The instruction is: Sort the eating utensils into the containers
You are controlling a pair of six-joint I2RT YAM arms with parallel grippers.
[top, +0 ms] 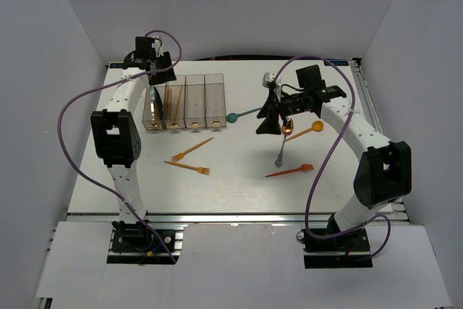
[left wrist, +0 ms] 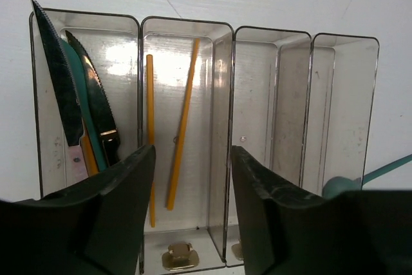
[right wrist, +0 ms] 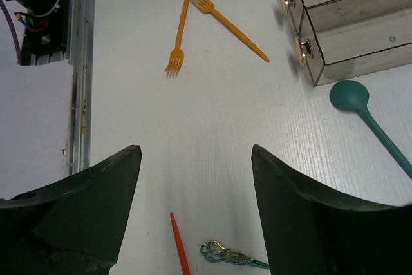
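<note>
Top external view puts the loose pieces closest to you. A red fork (top: 289, 171) lies on the right of the counter (top: 239, 197). On the left, one orange fork (top: 187, 167) lies near a second orange fork (top: 192, 147).

Farther out, your right claw (right wrist: 195, 154) hangs with its jaws wide apart and nothing between them. It is over an ornate metal utensil (top: 280, 151), and an orange spoon (top: 309, 129) is just beside. A teal spoon (top: 242, 114) lies with its bowl close to the end container.

These pieces look light, thin and stiff, and probably slick on the smooth counter, so they may skid. Pinch across the middle of the handle, not the tines or bowl. Expect the metal one to weigh more.

Farthest back are the containers (left wrist: 232, 62), with your left claw (left wrist: 193, 152) above them, jaws apart and empty. From the left wrist, the left compartment holds serrated knives (left wrist: 58, 82). The next holds two orange handles (left wrist: 183, 114), and the other two look bare.
</note>
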